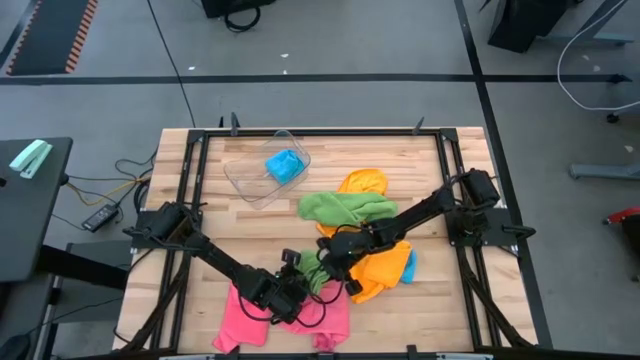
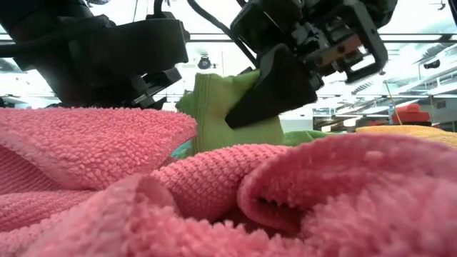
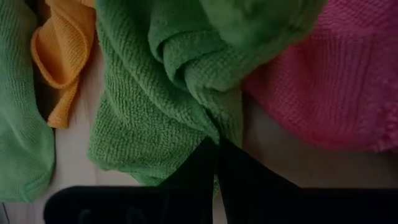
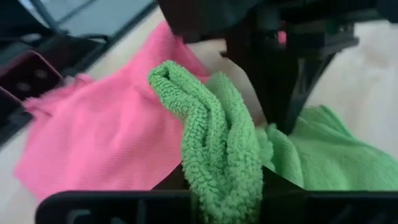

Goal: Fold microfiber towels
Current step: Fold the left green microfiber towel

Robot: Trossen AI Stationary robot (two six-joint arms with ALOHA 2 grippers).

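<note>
The left gripper (image 1: 300, 283) sits low near the front of the table, its two dark fingers (image 3: 205, 168) pinched together on an edge of a small green towel (image 3: 161, 93); in the left wrist view the cloth bunches into folds right at the fingertips. The right gripper (image 1: 328, 262) is just beside it, a little farther back, and its fingers are closed on a rolled ridge of the same green towel (image 4: 217, 155), which stands up between them in the right wrist view. In the low view the green cloth (image 2: 214, 107) rises upright between the two dark grippers, behind a mound of pink. The pink towel (image 1: 280, 315) lies crumpled at the front edge of the table, touching the green one and partly under the left gripper. Just right of the grippers lies an orange towel (image 1: 385, 270) with a bit of blue showing at its far right edge. Behind these, a second green towel (image 1: 345, 208) is spread near the middle of the table, overlapping the orange towel (image 1: 365, 182). Farther back and to the left stands a clear plastic tub (image 1: 262, 165) with a blue towel (image 1: 285, 165) inside it. The wooden table (image 1: 440, 310) carries a black frame round its edge.
</note>
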